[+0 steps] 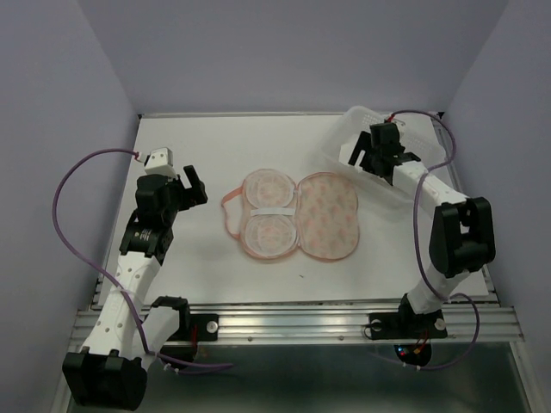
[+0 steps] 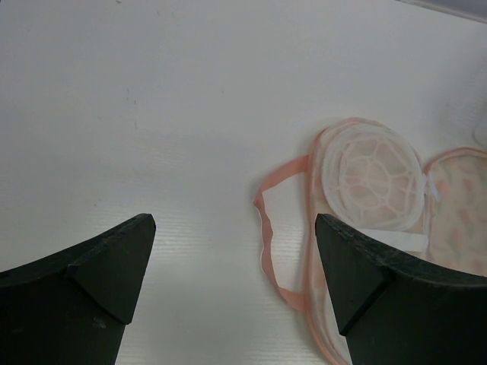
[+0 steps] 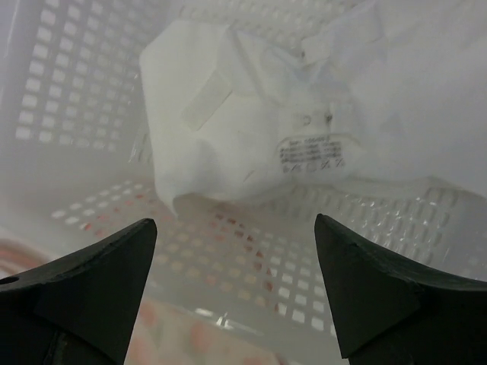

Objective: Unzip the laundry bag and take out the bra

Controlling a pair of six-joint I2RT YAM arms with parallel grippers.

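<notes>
The laundry bag (image 1: 297, 215) lies unzipped and spread open at the table's middle, white-lined half on the left, printed half (image 1: 329, 215) on the right. Its pink loop (image 1: 231, 211) trails off to the left. The left wrist view shows the lined half (image 2: 373, 175) and the loop (image 2: 266, 228). The bra (image 3: 251, 114), white soft fabric with a care label, lies inside the clear tub (image 3: 68, 91). My right gripper (image 1: 362, 155) hovers over the tub, open and empty (image 3: 236, 228). My left gripper (image 1: 196, 183) is open and empty left of the bag (image 2: 236, 228).
The clear perforated tub (image 1: 366, 114) stands at the back right, close to the bag's right half. Purple cables loop beside both arms. Grey walls close in the table at the back and sides.
</notes>
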